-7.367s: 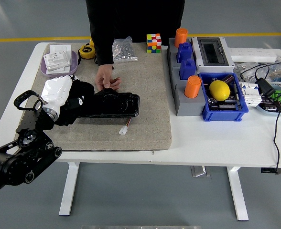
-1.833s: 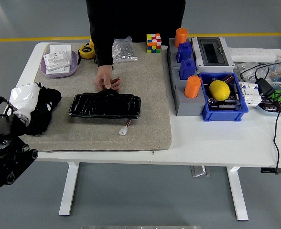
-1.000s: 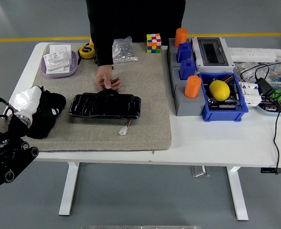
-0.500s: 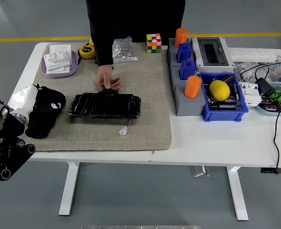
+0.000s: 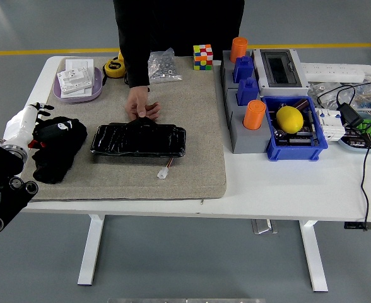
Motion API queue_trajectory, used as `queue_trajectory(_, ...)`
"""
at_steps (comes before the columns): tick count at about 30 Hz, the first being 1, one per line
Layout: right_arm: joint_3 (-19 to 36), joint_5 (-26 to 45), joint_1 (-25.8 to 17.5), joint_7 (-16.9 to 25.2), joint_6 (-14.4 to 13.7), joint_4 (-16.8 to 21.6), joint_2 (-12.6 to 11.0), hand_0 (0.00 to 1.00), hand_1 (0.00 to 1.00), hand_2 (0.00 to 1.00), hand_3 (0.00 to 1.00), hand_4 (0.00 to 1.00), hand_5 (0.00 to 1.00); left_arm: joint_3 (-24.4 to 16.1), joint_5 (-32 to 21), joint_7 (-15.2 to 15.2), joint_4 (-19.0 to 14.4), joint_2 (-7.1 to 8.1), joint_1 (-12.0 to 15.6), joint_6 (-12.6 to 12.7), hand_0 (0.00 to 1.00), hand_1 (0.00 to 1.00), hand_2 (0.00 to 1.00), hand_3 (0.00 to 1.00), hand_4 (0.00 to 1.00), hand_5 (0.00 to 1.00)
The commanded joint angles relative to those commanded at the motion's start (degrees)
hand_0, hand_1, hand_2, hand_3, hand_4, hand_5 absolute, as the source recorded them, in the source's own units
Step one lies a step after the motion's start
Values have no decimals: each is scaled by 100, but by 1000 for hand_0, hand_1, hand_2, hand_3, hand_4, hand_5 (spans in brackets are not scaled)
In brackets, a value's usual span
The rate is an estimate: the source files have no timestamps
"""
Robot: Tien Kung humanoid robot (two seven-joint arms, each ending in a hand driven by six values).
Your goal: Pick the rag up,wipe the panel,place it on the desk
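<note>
A crumpled black rag (image 5: 59, 148) lies on the left end of the grey mat (image 5: 198, 126). My left hand (image 5: 36, 126), white with dark fingers, sits right at the rag's left edge with its fingers spread and nothing held. Whether the fingertips still touch the cloth is unclear. To the right of the rag lies the glossy black panel (image 5: 139, 139), flat on the mat. A person's hand (image 5: 141, 107) rests at the panel's far edge and holds it there. My right hand is out of view.
A small white connector (image 5: 165, 170) lies just in front of the panel. At the back stand a purple tray (image 5: 78, 93), a yellow tape measure (image 5: 115, 67), a bag of screws (image 5: 163, 65) and a colour cube (image 5: 203, 55). Grey holders, a blue bin (image 5: 296, 146) and cables fill the right.
My left hand wiped the panel with the rag, carried it left to the mat's end, then opened and drew back left. The rag now lies free on the mat.
</note>
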Motion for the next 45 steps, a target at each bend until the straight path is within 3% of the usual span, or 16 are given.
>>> queue_trajectory(13,-55,23,-21,-9,-21,10,23,695,445,636,616,998,701,-778,-122,28,-1122,170,471,31,416,680,749,774,998,701)
queue_trajectory(18,-58,19,-35,-11,-9,-1,27,695,445,636,617,998,700,-836,-212,-52,-1519,209,539,97,415,679,748,774,998,708)
queue_trajectory(28,-166,39,-5,-1,-25,1,72,695,445,636,616,998,701,-977,-1564,-1193,-1903,11,731,474,415,653,706,749,998,737)
queue_trajectory(36,-248,19,-16,-39,-35,21,28,694,445,636,616,998,701,-1100,-2454,-1749,-1962,3,823,546,415,649,702,738,998,731)
queue_trajectory(42,-309,20,-3,-48,-46,35,8,695,445,637,617,998,701,-1092,-3659,-2390,-1908,101,898,148,414,650,695,723,998,687)
queue_trajectory(45,-338,14,-6,-46,-39,37,6,695,445,637,616,998,701,-1065,-4150,-2478,-1909,146,925,-69,415,649,689,720,988,633)
